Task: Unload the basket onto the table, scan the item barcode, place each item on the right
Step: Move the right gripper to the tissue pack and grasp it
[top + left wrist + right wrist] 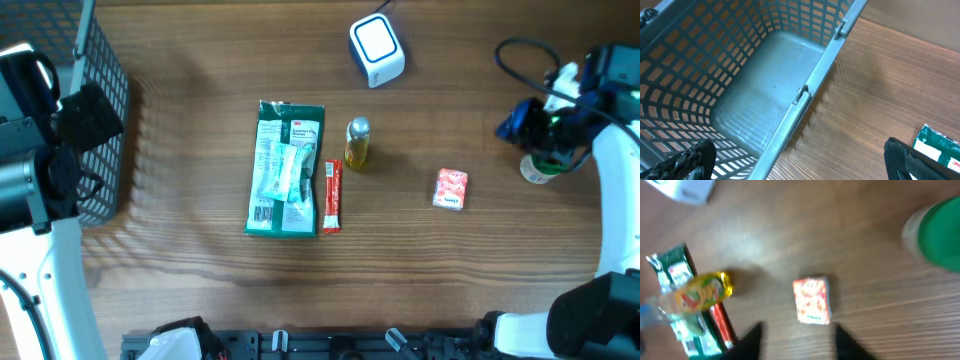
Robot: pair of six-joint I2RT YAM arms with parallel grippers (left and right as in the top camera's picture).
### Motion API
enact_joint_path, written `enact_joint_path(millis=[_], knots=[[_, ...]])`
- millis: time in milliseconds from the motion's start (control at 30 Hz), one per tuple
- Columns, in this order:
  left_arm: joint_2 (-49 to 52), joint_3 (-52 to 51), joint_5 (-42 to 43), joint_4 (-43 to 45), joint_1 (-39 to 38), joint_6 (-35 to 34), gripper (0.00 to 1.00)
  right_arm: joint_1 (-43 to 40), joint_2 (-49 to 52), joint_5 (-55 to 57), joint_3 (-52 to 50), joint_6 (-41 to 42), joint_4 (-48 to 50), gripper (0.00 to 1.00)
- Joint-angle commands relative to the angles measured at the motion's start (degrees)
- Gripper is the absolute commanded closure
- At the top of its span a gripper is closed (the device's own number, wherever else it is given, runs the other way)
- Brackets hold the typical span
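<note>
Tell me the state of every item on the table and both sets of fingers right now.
Basket: empty.
Green package: lying flat.
Red stick: flat, beside it.
Bottle: capped.
Small box: lying flat.
Left fingers: open, empty.
Right fingers: partly open, empty.

Motion smears the right wrist view: print on the red box [811, 300] and yellow bottle [700, 294] is unreadable, and the green-capped jar [939, 235] at 2 o'clock runs off the edge. The left wrist view shows the basket and the green packet [939, 147] corner, at 4 o'clock.
</note>
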Motion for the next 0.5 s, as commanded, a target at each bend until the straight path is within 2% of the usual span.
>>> enact_joint_path(millis=[0, 133, 200, 467], knots=[[0.02, 0.15, 0.11, 0.15, 0.22, 0.68, 0.0, 2.75, 0.68, -1.27, -7.39, -0.46, 2.12, 0.61], [0.02, 0.15, 0.11, 0.15, 0.22, 0.68, 0.0, 4.85, 0.68, 1.81, -16.28, 3.13, 9.9, 0.55], [0.02, 0.15, 0.11, 0.15, 0.22, 0.68, 0.0, 5.46, 0.68, 4.72, -19.54, 5.64, 13.46, 0.55], [0.02, 0.15, 0.11, 0.15, 0.22, 0.68, 0.0, 5.62, 0.7, 6.47, -27.82, 5.42, 22.43, 0.57]])
